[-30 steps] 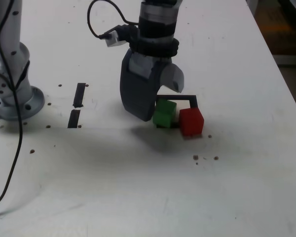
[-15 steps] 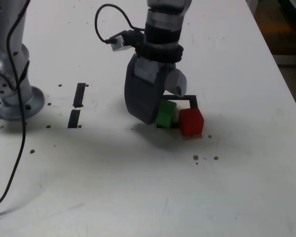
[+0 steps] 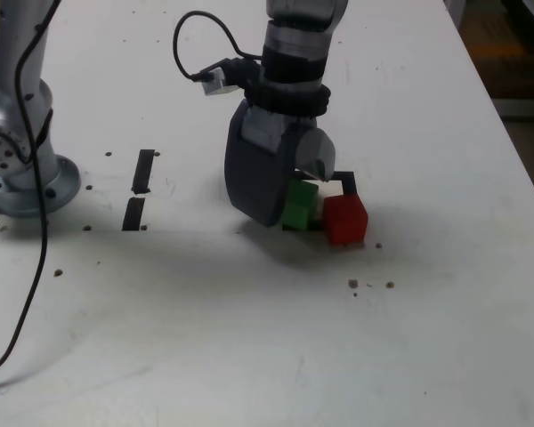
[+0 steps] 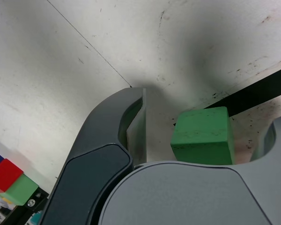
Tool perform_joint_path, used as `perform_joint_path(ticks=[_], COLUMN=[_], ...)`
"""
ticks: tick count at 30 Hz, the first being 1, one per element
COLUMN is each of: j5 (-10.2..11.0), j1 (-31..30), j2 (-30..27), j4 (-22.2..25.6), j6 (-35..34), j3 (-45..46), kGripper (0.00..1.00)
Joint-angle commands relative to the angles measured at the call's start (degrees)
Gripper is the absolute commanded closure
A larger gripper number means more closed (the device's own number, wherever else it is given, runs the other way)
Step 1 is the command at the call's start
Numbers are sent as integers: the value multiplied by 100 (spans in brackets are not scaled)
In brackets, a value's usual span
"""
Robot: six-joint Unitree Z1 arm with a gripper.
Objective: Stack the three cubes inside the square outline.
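Observation:
A green cube point(image 3: 299, 206) sits on the white table at the exterior view's left part of the black square outline point(image 3: 349, 182). A red cube point(image 3: 345, 219) stands just to its right, over the outline's near corner. My gripper point(image 3: 294, 189) is down over the green cube and open, one finger on each side of it. In the wrist view the green cube point(image 4: 203, 136) lies between the two grey fingers point(image 4: 136, 122), with a gap to the one that shows fully. A stretch of the outline point(image 4: 257, 91) runs behind it.
The arm's silver base point(image 3: 18, 169) stands at the exterior view's left, with a black cable point(image 3: 36, 267) trailing toward the front. Two short black tape strips point(image 3: 143, 171) lie between the base and the gripper. The table's edge point(image 3: 516, 160) runs along the right.
The gripper has shifted slightly to the exterior view's right and come lower around the green cube, and its jaws have narrowed a little. Neither cube has moved.

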Motion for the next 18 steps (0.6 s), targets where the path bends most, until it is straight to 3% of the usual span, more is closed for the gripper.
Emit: perform_joint_path(ticks=[1,8,18], j5=[-20,-72,29], j1=[13,49,72], j2=[16,46,92], j4=[-3,-16,-156], j6=[23,117,149], j3=[16,90,113], kGripper=[15,19,37])
